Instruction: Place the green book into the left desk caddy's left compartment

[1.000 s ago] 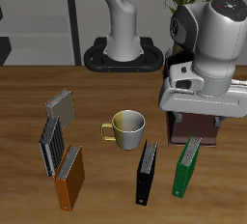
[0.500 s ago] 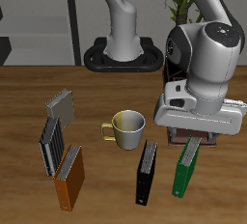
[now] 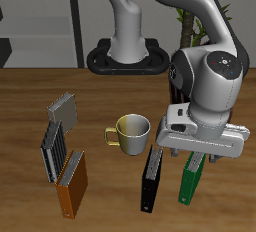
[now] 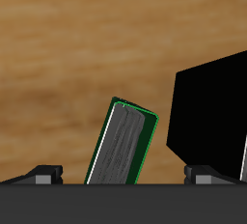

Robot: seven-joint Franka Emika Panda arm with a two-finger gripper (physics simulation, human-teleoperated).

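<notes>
Wooden table bears 5 books, mug, 2 caddies.

- I see a wooden table, brown with visible grain, filling the lower scene.
- Behind it I note a grey shelving unit with dark gaps between shelves.
- A pale wall runs behind the table.
- A green plant stands at the back.
- Light is even, with soft shadows.
</notes>
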